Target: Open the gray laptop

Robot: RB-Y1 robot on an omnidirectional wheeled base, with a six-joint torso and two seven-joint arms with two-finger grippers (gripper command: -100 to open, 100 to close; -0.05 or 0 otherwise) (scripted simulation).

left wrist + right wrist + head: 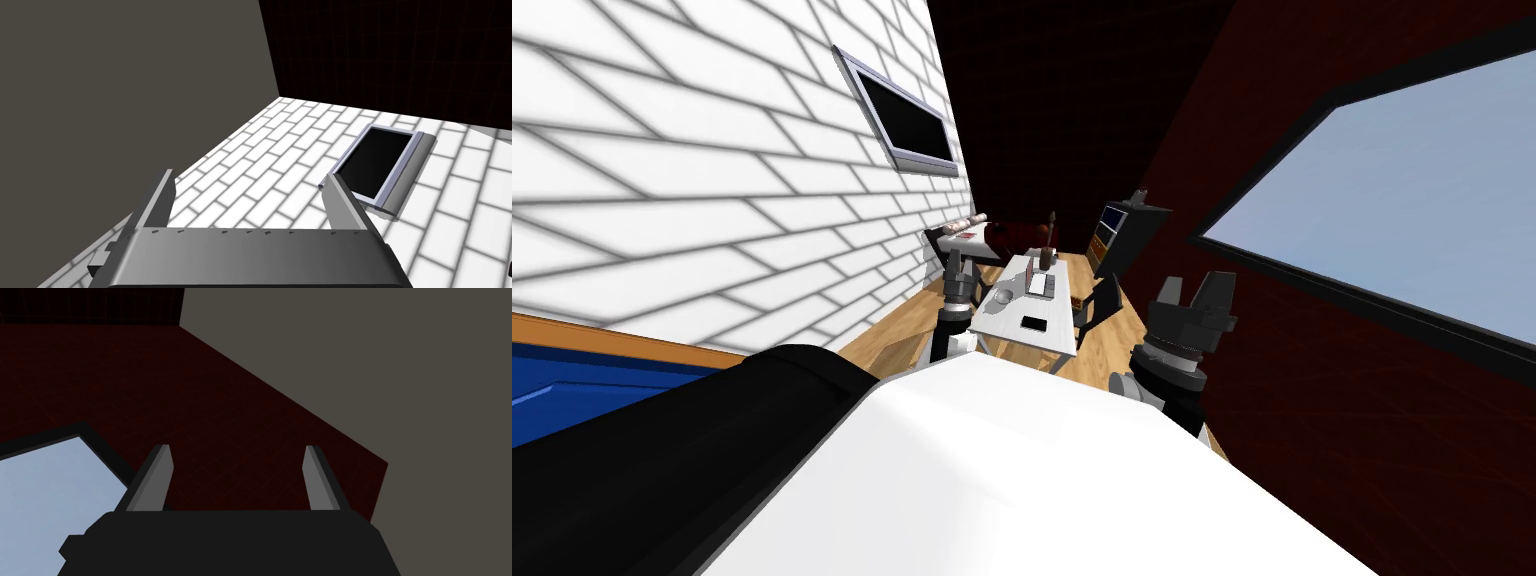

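Ahead of me, across a stretch of wooden floor, stands a white table [1012,325]. A small flat grey laptop [1039,284] lies on its far half with the lid down, as far as I can tell. Both arms are raised in front of my chest, well short of the table. My left gripper [953,260] points upward beside the white brick wall, and its fingers stand open with nothing between them [250,175]. To the right of the table, my right gripper [1197,288] is also held upward, open and empty [237,448].
On the table also lie a flat black item [1033,323] near the front edge and a small bowl [1003,297]. A dark chair [1102,300] stands at the table's right side, a dark cabinet [1124,235] behind it. A dark red wall with a window [1392,200] closes the right.
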